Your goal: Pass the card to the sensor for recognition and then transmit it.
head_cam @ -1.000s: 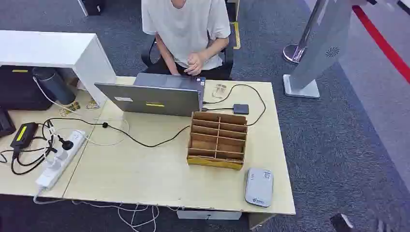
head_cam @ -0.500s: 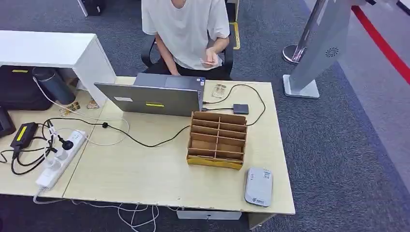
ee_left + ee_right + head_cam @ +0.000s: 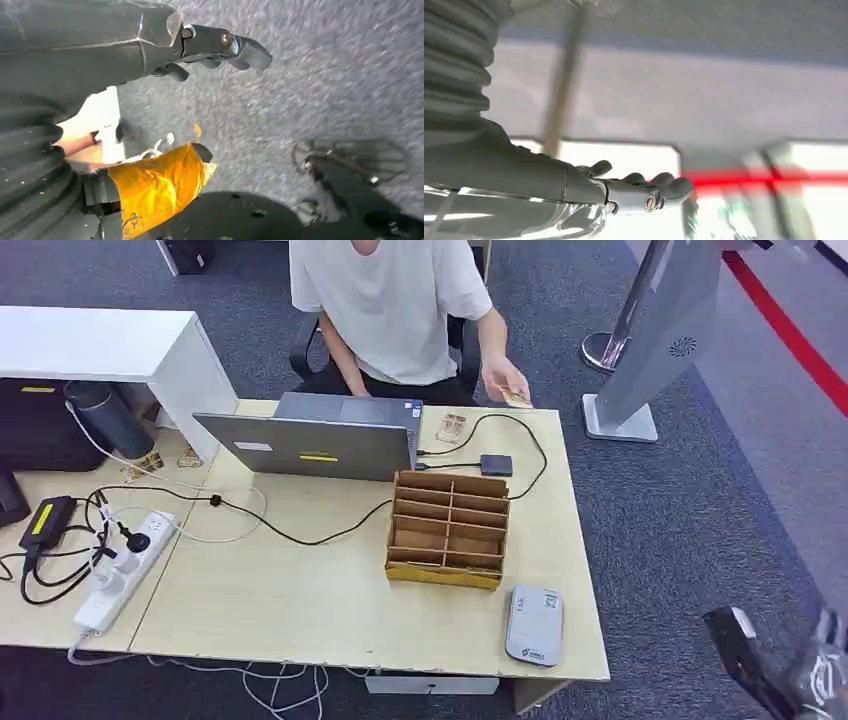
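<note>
Card (image 3: 516, 397) now out over table (image 3: 300, 590) corner — right robot hand (image 3: 770, 665) newly in view

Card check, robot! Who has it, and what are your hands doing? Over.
Person's hand holds card out past the table's far edge. Right hand low beside table, empty, fingers apart. Left hand hanging, empty. Card reader unobstructed.

You see the card (image 3: 516, 396), small and tan, pinched flat in the seated person's hand (image 3: 503, 381) just past the desk's far edge. The sensor (image 3: 534, 625), a grey rounded box, lies flat at the near right corner of the desk (image 3: 300, 590).
</note>
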